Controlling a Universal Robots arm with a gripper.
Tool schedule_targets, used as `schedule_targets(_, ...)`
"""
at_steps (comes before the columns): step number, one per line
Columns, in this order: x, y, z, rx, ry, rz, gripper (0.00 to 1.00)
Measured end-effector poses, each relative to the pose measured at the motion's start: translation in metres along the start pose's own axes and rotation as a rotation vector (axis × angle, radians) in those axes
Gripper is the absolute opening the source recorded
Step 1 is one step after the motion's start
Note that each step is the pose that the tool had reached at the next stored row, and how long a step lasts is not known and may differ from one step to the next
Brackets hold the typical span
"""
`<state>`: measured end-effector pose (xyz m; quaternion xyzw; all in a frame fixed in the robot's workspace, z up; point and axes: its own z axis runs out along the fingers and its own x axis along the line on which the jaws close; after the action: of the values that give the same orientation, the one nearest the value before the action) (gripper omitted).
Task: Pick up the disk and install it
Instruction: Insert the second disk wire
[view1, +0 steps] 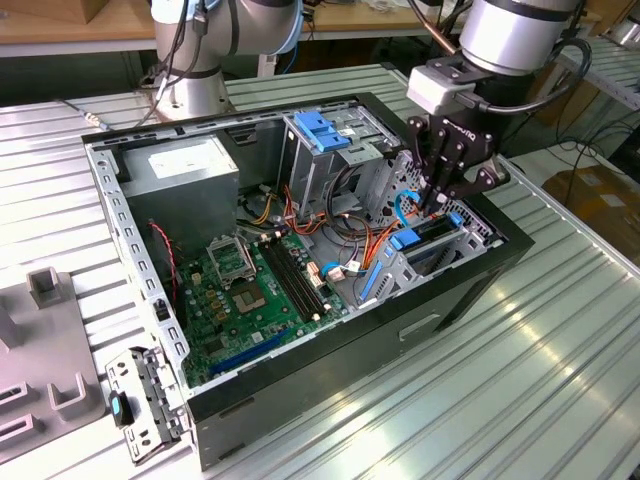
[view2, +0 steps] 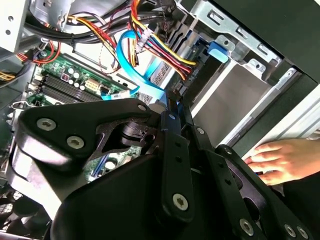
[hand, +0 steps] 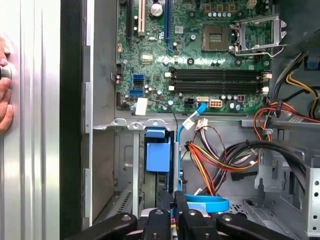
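Note:
The disk sits edge-on in the drive cage at the open computer case's end on the exterior view's right, blue rail ends showing on either side of it. My gripper hangs straight down over that slot with its fingertips close above the disk's edge. The fingers are nearly closed, most likely on something thin between them, in both wrist views, at my gripper and my gripper. A blue plastic end of the disk's rail lies just beyond the fingertips in the first wrist view.
A blue flat cable and bundled red, yellow and orange wires crowd the cage. The motherboard, a grey box and a blue bracket on a metal cage fill the case. A person's hand rests on the table outside the case.

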<state>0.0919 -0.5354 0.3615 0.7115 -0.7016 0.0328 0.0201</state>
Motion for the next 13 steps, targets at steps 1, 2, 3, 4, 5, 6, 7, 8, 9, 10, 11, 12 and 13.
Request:
schedule_targets(1, 0.0009, 0.0, 0.0006, 0.0011, -0.001, 0.0, 0.16)
schedule_targets(2, 0.0029, 0.0002, 0.0018, 0.0044, -0.0037, 0.0, 0.16)
schedule_targets(3, 0.0039, 0.0003, 0.0024, 0.0064, -0.0053, 0.0, 0.16)
schedule_targets(4, 0.0055, 0.0005, 0.0034, 0.011, -0.0086, 0.001, 0.16)
schedule_targets(5, 0.0061, 0.0012, 0.004, 0.016, -0.0106, 0.001, 0.16)
schedule_targets(6, 0.0066, 0.0021, 0.0044, 0.0207, -0.013, 0.002, 0.16)
schedule_targets(7, 0.0071, 0.003, 0.0047, 0.0241, -0.0153, 0.002, 0.16)
schedule_targets(8, 0.0078, 0.0042, 0.0051, 0.0288, -0.0186, 0.002, 0.16)
schedule_targets(9, 0.0083, 0.005, 0.0054, 0.0317, -0.0206, 0.003, 0.16)
schedule_targets(10, 0.0089, 0.0056, 0.006, 0.0354, -0.0233, 0.003, 0.16)
schedule_targets(11, 0.0092, 0.0058, 0.0063, 0.0377, -0.025, 0.003, 0.16)
schedule_targets(12, 0.0095, 0.0058, 0.0067, 0.041, -0.0272, 0.003, 0.16)
schedule_targets(13, 0.0096, 0.0058, 0.007, 0.0435, -0.0293, 0.004, 0.16)
